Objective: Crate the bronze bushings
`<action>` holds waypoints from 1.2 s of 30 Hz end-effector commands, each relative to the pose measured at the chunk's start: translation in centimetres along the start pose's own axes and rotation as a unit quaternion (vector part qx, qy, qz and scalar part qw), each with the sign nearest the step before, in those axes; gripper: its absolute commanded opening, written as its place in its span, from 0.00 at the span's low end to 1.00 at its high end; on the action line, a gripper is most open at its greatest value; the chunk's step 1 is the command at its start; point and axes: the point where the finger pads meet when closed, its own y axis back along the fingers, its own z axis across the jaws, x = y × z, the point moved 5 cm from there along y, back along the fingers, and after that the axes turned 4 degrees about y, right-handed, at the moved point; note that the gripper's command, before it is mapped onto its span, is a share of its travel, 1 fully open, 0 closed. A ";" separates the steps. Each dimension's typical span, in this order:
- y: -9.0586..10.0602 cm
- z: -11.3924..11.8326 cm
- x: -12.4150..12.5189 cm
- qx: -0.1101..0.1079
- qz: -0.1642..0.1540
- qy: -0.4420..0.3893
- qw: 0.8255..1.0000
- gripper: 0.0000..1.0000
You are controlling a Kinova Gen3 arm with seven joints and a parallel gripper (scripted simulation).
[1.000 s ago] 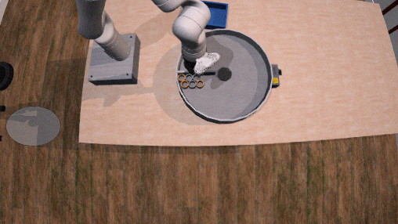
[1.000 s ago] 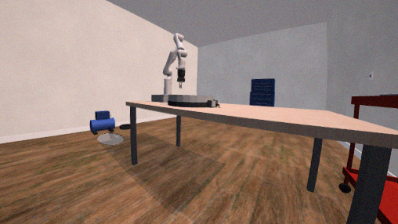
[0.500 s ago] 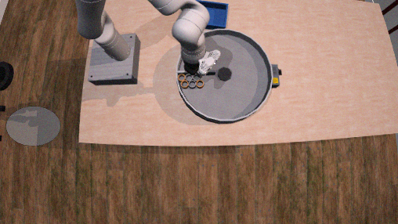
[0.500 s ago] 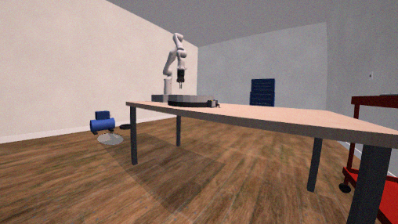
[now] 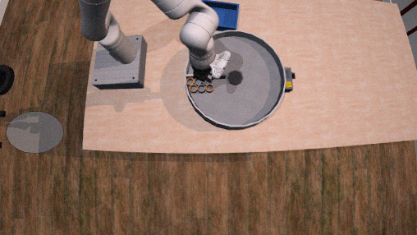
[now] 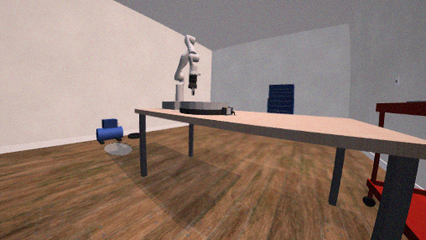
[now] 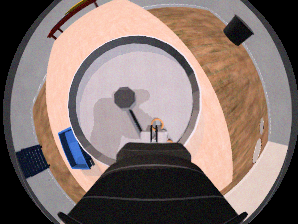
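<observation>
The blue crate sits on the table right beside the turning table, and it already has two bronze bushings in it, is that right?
Not quite. The blue crate does sit on the table beside the turning table, but it holds nothing. The top view shows the bronze bushings on the turning table, in a cluster with a grey bushing, just under the gripper.

The pincer (image 6: 193, 93) hung narrowed, fingers down, above the turning table (image 6: 201, 110), a low dark disc directly beneath it on the far end of the long wooden table (image 6: 319, 127); what lay on the disc could not be made out. Behind the pincer the white arm (image 6: 184, 63) rose from a grey base (image 6: 169, 105) just to its left. Well off to its right stood a blue stack (image 6: 281, 98) by the far wall and a red cart (image 6: 398, 108), and down to its left a blue cylinder (image 6: 110, 133) lay on the floor.
</observation>
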 end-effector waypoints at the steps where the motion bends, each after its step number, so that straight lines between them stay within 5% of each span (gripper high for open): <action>1: -0.2 0.6 0.1 0.004 -0.001 0.020 1.000 0.27; 12: -0.2 0.6 0.1 0.004 -0.001 0.020 1.000 0.27; 17: -0.7 0.8 0.3 0.004 0.000 0.140 0.990 0.27; 29: -0.7 0.8 0.3 0.004 0.000 0.140 0.990 0.27; 36: -1.2 1.0 0.6 0.004 0.000 0.259 0.966 0.27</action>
